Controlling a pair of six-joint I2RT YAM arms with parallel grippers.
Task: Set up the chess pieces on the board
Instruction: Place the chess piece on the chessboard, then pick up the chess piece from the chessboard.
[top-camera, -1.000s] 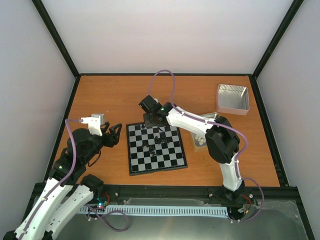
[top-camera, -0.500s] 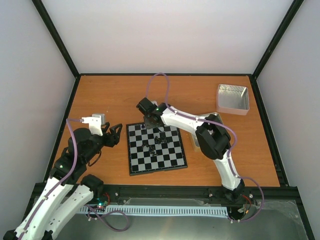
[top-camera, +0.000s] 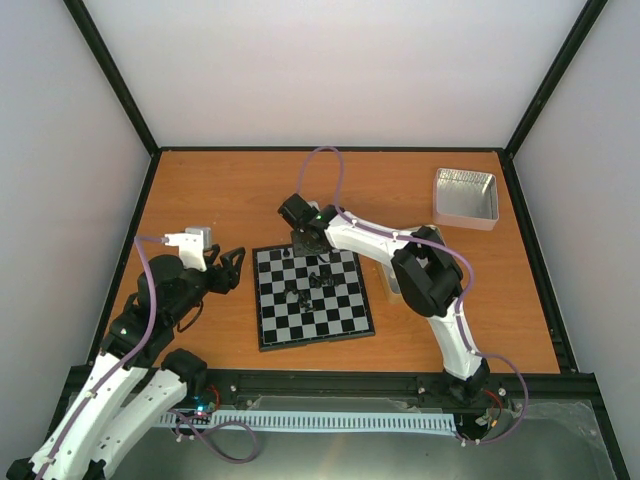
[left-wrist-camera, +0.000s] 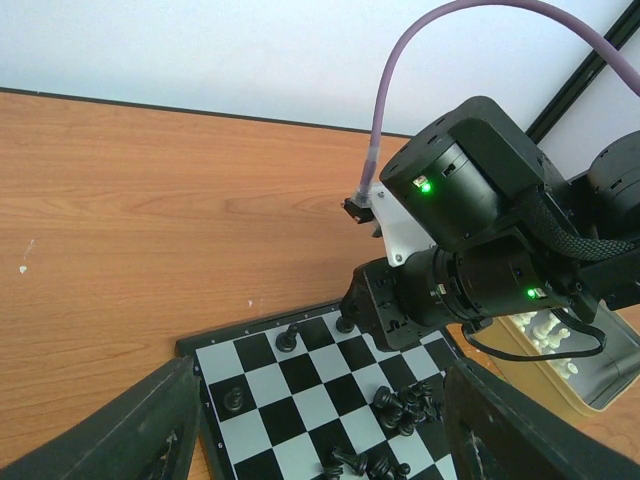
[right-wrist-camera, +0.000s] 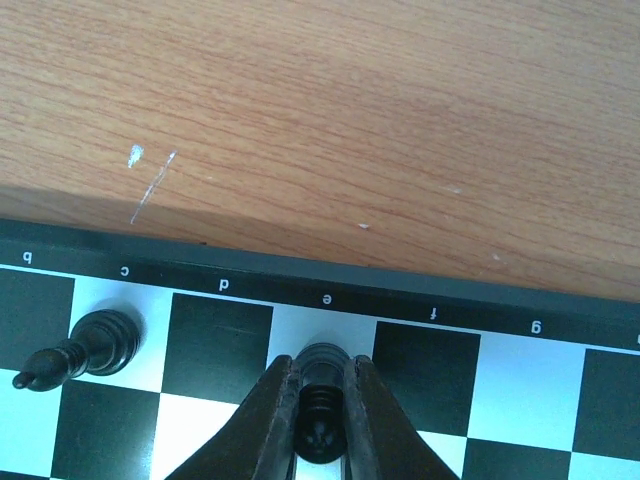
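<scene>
The board (top-camera: 342, 316) lies in the middle of the table. My right gripper (right-wrist-camera: 322, 425) is shut on a black chess piece (right-wrist-camera: 322, 372) that stands on the light square marked e at the board's far edge (left-wrist-camera: 346, 322). Two more black pieces stand near that edge (left-wrist-camera: 288, 338) and at the left side (left-wrist-camera: 233, 399). Several others lie in a heap (top-camera: 310, 284) mid-board. My left gripper (top-camera: 232, 268) hovers just left of the board, open, with nothing between its fingers (left-wrist-camera: 130, 430).
An open metal tin (top-camera: 465, 196) sits at the back right. A second tin with cream-white pieces (left-wrist-camera: 556, 338) stands right of the board, mostly hidden behind my right arm (top-camera: 425, 275). Black frame rails edge the table.
My right arm's elbow has swung left toward the board, and its gripper has shifted slightly at the far edge with the piece still in it. The left arm has not moved.
</scene>
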